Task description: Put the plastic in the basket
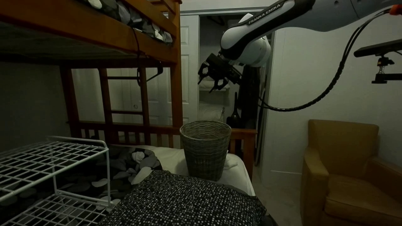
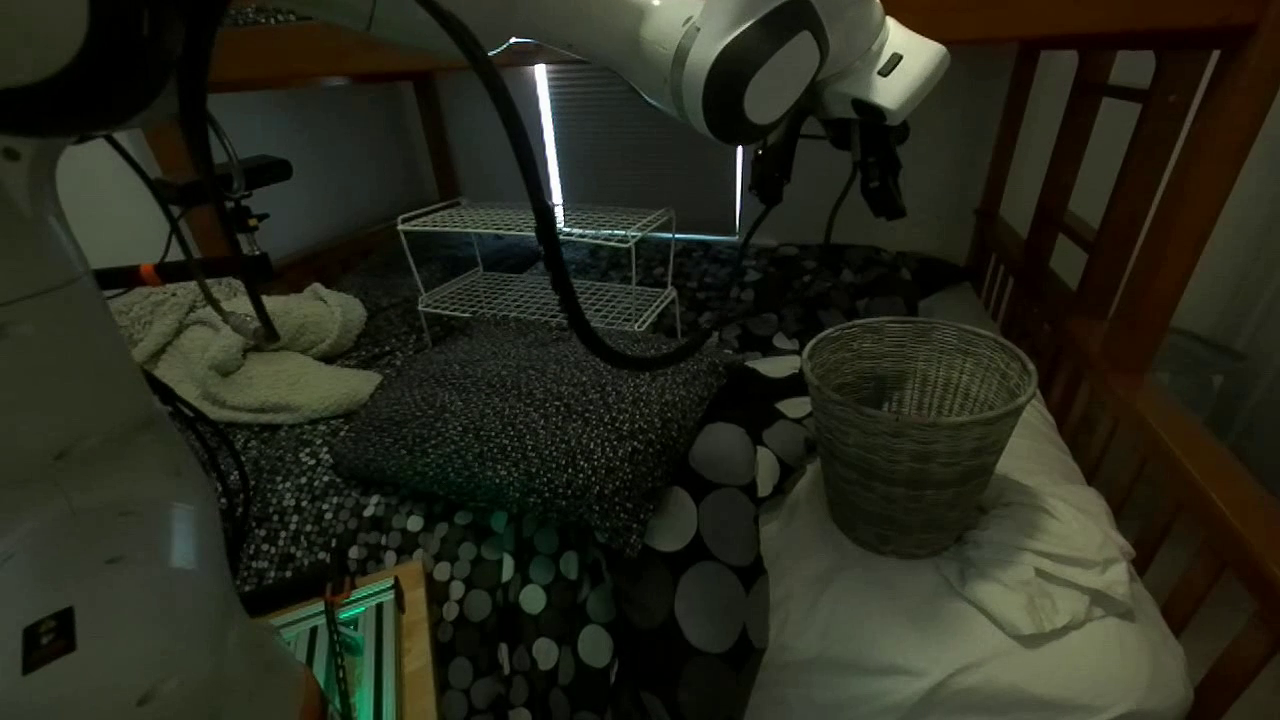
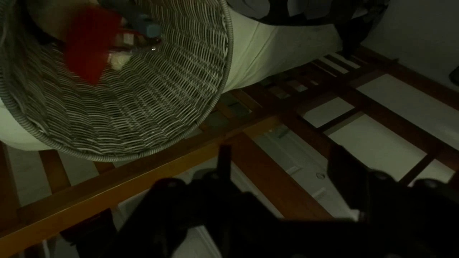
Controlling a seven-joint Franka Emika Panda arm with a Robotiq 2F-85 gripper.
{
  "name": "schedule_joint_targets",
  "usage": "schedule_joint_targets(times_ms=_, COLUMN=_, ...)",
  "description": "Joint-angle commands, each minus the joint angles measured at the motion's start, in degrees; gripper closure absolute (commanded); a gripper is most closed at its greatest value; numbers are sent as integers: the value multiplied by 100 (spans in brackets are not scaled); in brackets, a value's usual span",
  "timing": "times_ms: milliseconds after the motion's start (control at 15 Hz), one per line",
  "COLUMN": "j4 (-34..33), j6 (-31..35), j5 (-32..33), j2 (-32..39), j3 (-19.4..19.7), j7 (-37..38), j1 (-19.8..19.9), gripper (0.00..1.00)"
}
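The round woven basket [image 1: 205, 153] stands upright on the bed's white sheet, and it also shows in an exterior view [image 2: 910, 470]. My gripper [image 1: 204, 88] is open and empty, well above the basket's rim and apart from it; it also shows in an exterior view [image 2: 830, 205]. In the wrist view the open fingers [image 3: 280, 150] have nothing between them, and the basket [image 3: 161, 104] is at upper left. Inside it lie a red item [image 3: 91, 46], a blue-grey item [image 3: 152, 30] and small glossy pieces [image 3: 143, 49]. Which of these is the plastic, I cannot tell.
A white wire rack [image 1: 62, 149] and a dark dotted pillow [image 1: 182, 201] lie on the bed. A crumpled white cloth [image 2: 1050, 560] lies beside the basket. The wooden bed-end rail [image 2: 1180, 450] runs behind it. The upper bunk [image 1: 94, 40] overhangs. An armchair [image 1: 345, 141] stands at right.
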State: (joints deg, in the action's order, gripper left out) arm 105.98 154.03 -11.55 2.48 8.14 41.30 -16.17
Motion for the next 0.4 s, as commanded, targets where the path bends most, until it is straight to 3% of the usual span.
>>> schedule_joint_targets(times_ms=0, j4=-23, j6=-17, j5=13, j2=-4, j3=-494, j7=-2, j1=463, gripper=22)
schedule_joint_targets(times_ms=333, j4=-41, j6=-27, j5=11, j2=-3, j3=-529, j7=-3, j1=495, gripper=20)
